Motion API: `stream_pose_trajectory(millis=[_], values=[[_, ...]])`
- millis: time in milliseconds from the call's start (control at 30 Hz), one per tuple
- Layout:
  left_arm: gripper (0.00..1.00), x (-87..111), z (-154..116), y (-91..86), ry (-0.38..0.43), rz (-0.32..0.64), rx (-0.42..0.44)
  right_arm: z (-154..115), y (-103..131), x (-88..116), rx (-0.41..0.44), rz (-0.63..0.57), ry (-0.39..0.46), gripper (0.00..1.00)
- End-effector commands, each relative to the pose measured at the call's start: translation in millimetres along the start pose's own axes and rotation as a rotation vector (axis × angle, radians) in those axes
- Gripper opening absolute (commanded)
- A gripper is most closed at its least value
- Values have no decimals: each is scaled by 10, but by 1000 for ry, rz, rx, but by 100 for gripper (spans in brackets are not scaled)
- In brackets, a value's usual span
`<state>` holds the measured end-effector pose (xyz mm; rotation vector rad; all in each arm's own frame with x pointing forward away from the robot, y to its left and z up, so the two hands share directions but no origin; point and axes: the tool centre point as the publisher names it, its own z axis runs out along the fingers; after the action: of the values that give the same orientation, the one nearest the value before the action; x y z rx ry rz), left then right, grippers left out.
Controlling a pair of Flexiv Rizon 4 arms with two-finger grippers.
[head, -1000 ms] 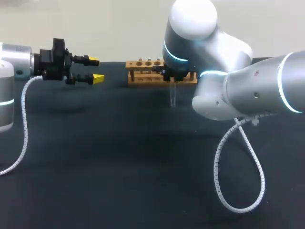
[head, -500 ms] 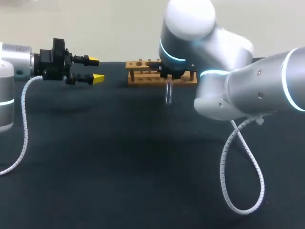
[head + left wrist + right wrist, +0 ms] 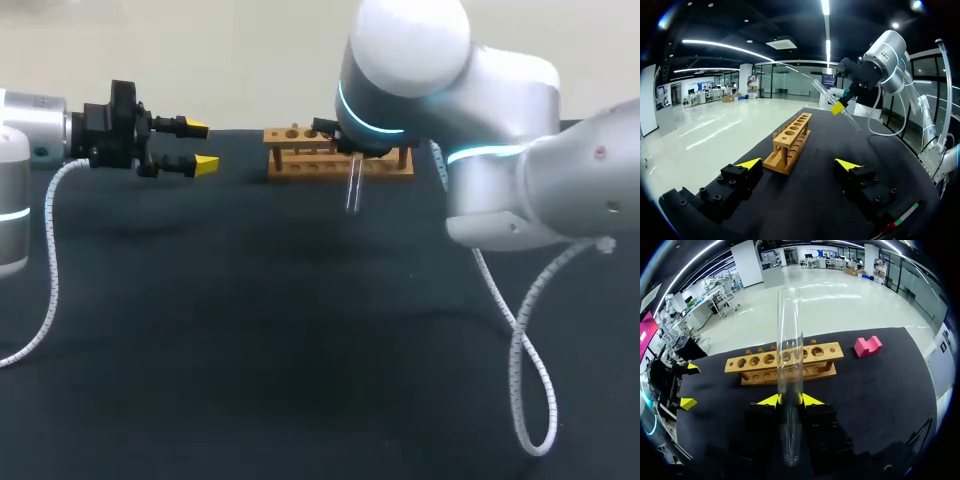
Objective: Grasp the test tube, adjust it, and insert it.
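Note:
A clear glass test tube point(image 3: 790, 355) is pinched between the yellow tips of my right gripper point(image 3: 790, 400), which is shut on it. In the head view the tube point(image 3: 353, 190) hangs almost upright above the black table, just in front of the wooden rack point(image 3: 300, 150); my right arm's wrist hides the gripper itself. The rack point(image 3: 815, 357) has a row of several holes, all without tubes. In the left wrist view the tube point(image 3: 852, 121) slants in the right gripper point(image 3: 840, 106) above the rack point(image 3: 790, 145). My left gripper point(image 3: 200, 145) is open and holds nothing, left of the rack.
A pink notched block point(image 3: 868, 346) lies on the table beside one end of the rack. My right arm's white coiled cable point(image 3: 520, 380) hangs down over the table's right side. The left gripper point(image 3: 687, 385) shows beyond the rack's other end.
My right gripper has carried the tube a little to the left and slightly up along the rack's front, and the right arm's elbow has swung right. The left arm has not moved.

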<state>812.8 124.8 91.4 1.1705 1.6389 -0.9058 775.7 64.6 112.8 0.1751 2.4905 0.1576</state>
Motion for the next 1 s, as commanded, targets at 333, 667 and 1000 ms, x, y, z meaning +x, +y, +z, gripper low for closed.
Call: stream_pose_trajectory(millis=[333,667,1000], values=[[100,15,-5,-16,-5,3,-4,-303,-85,93,-14,-16,-124,0],[100,15,-5,-16,-5,3,-4,-355,-86,82,-17,-9,-127,0],[100,15,-5,-16,-5,3,-4,-355,-86,82,-17,-9,-127,0]])
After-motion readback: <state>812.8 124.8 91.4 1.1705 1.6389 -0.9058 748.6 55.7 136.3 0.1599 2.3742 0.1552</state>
